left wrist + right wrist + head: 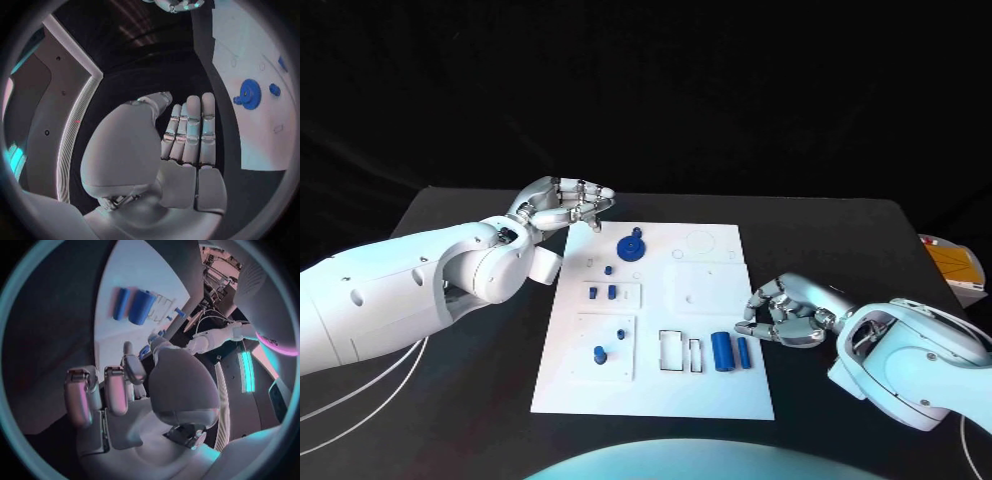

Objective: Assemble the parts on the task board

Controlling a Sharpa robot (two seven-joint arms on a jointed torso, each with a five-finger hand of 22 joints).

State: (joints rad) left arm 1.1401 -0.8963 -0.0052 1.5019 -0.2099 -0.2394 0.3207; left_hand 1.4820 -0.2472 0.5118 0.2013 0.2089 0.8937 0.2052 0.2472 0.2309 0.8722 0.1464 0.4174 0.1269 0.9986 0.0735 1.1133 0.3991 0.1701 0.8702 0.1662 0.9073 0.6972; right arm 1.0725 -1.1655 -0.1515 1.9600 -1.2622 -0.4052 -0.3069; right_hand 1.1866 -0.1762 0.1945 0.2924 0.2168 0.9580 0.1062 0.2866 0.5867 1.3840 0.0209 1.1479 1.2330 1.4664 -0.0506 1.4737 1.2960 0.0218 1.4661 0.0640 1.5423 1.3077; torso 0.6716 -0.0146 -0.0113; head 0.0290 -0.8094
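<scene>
Two hands flank the board point(661, 390) on the black surface point(834, 225): left hand point(568, 205) at its eleven o'clock, right hand point(786, 312) at its three. Both hold nothing, fingers loosely curled. Blue parts lie on the board, a gear point(632, 246) toward twelve and two cylinders point(723, 351) toward five.

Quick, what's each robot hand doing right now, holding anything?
Left hand: fingers curled at the task board's far corner, holding nothing.
Right hand: fingers curled beside the board's right edge, holding nothing.
</scene>
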